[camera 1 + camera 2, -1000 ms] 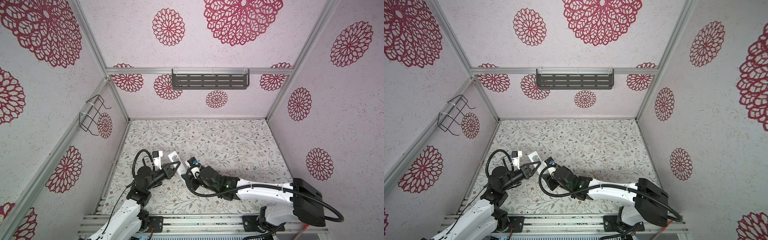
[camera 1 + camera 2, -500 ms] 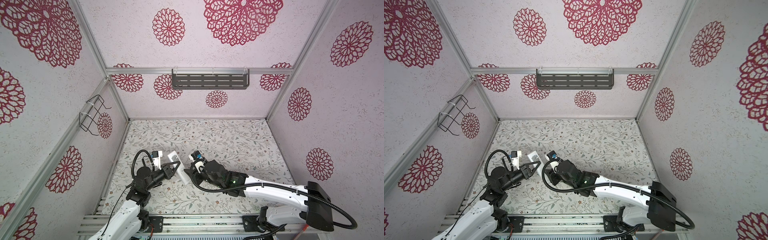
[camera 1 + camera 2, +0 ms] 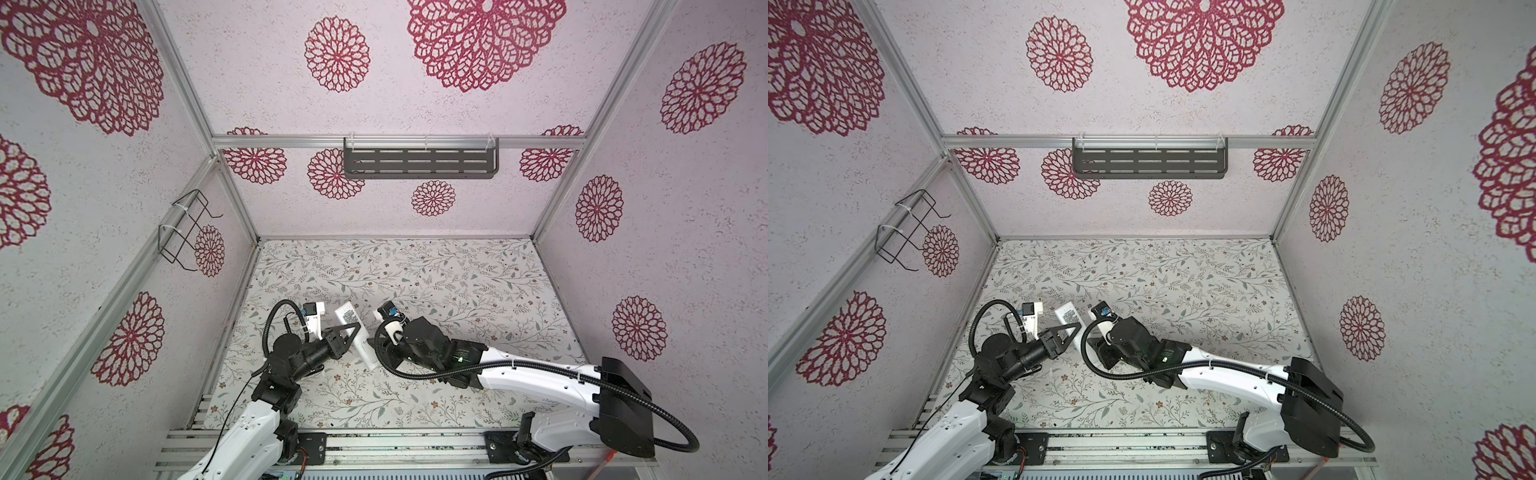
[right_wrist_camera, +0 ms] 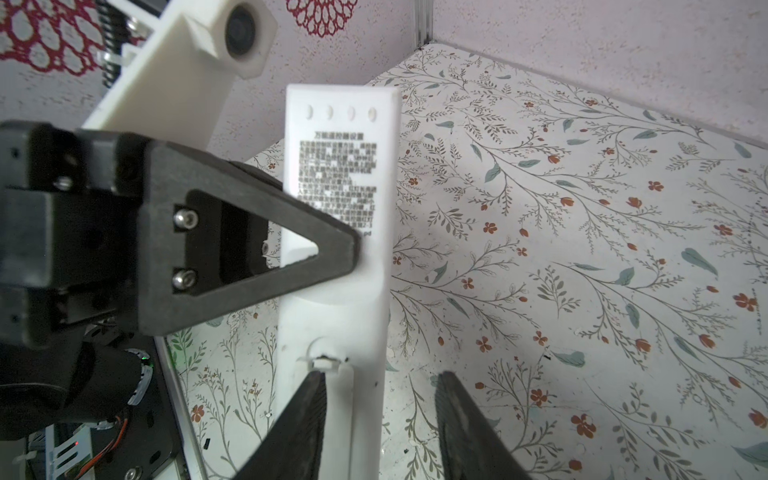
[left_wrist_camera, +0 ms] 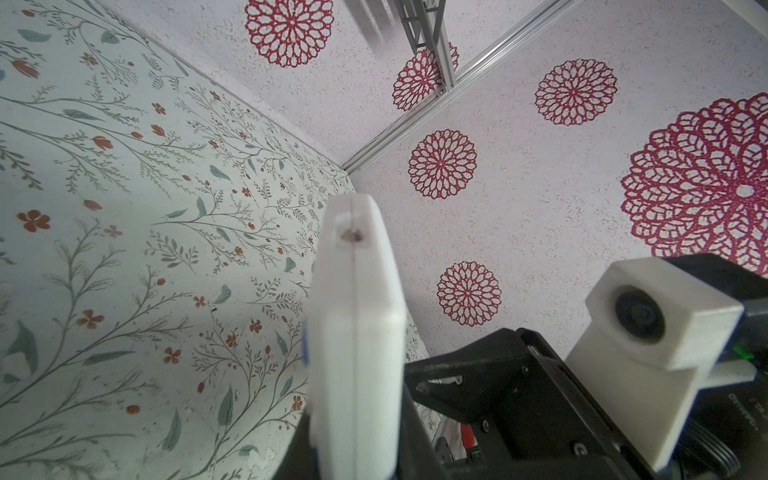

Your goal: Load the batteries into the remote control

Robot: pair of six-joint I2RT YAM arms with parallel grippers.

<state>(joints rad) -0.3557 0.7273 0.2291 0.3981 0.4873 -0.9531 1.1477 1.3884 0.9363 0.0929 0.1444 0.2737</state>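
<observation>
The remote control is a long white bar held off the floral table, its plain back with a printed label turned toward my right wrist camera. My left gripper is shut on its middle, and one of its black triangular fingers crosses the back. My right gripper is open at the remote's lower end. One of its fingertips rests on the back by the small cover latch, while the other hangs over the table. The batteries are out of view.
The left wall stands close behind my left arm, with a wire basket fixed to it. A grey slotted shelf hangs on the back wall. The right arm lies low across the front of the table.
My right wrist has shifted a little toward the back. The left gripper and the remote have stayed still.
</observation>
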